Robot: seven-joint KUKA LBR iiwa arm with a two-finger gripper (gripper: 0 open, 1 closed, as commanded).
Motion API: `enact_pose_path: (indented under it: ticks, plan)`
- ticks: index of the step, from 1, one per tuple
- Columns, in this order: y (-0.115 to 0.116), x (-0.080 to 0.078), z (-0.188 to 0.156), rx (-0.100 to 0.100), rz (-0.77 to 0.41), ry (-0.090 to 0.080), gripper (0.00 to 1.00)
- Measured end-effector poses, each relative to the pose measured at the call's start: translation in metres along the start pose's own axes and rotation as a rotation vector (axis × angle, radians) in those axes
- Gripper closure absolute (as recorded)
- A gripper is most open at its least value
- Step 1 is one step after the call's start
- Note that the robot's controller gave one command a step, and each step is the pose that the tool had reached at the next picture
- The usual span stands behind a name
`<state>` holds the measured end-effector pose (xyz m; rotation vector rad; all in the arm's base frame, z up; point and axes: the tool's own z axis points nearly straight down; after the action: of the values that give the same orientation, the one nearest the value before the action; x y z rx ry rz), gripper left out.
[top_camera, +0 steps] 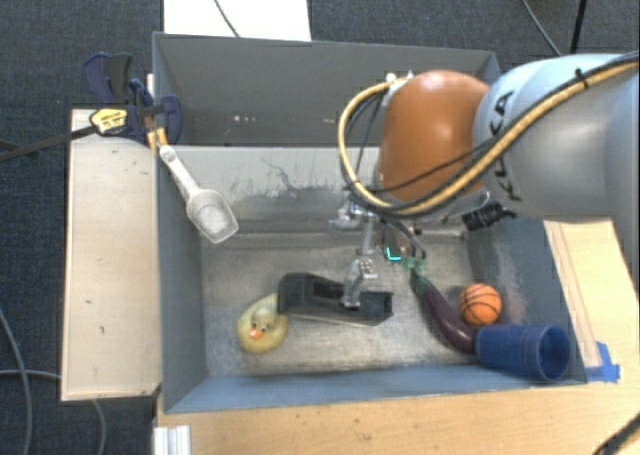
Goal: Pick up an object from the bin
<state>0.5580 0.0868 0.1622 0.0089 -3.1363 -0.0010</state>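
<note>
Where the near wall of the bin (300, 393) rises, a blue cylinder (525, 351) lies on its side in the view-R corner, w/ a yellow rubber duck (262, 326) toward view-L. Just behind: a purple eggplant (440, 315) touching the cylinder, a small orange ball (481, 304) beside it. Mid-floor, a black stapler-like object (325, 301) lies flat btwn duck & eggplant; the gripper (356, 288) is down at its upper side, near its view-R end. Gripper open or closed: can't tell. Farther back, a white scoop (200, 203) leans on the view-L wall
</note>
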Motion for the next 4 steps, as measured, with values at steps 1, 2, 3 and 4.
enact_pose_path:
  ticks: [1,2,3,4]
  plan:
    - [0.0,-0.002,-0.005,0.0,0.002,-0.008,0.0]
    - [0.01,0.022,0.066,-0.001,0.002,-0.012,0.0]
    - [0.011,0.028,0.092,-0.002,0.006,-0.013,0.0]
    - [0.012,0.033,0.07,-0.001,0.189,-0.008,0.0]
